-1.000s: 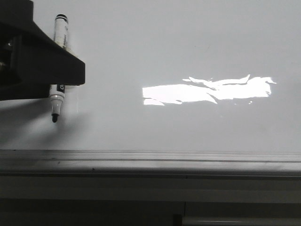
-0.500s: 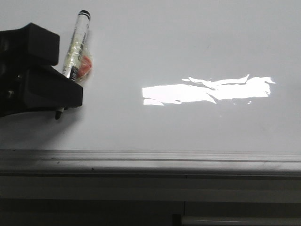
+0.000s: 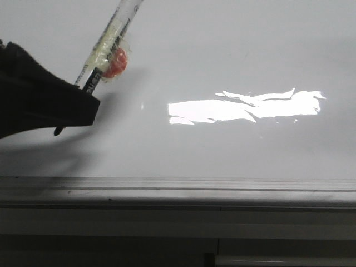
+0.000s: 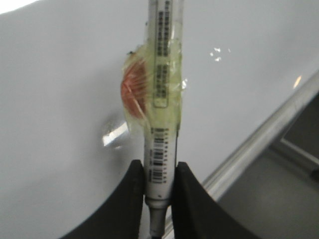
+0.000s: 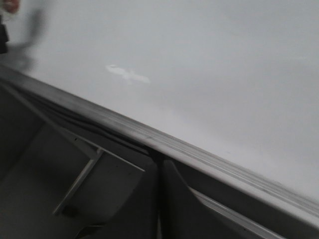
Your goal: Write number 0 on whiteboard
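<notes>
The whiteboard [image 3: 222, 55] is a glossy pale grey surface with a metal frame along its near edge [image 3: 178, 186]. No number 0 shows on it. My left gripper [image 3: 75, 108] is at the board's near left and shut on a white marker [image 3: 105, 47] wrapped in yellowish tape with a red blob. The marker tilts up to the right; its dark tip [image 3: 57, 132] points down at the board. In the left wrist view the fingers [image 4: 132, 199] pinch the marker [image 4: 162, 99] near its nib end. My right gripper [image 5: 159, 199] is shut and empty, in front of the frame.
A bright glare patch [image 3: 245, 105] lies on the board's middle right. Below the frame are a dark ledge and metal rails [image 5: 79, 184]. The board also shows in the right wrist view [image 5: 209, 64].
The left gripper has dropped and rolled, so the marker went from nearly upright to steeply tilted up-right. Its tip is now mostly hidden by the gripper. The right arm is unchanged.
</notes>
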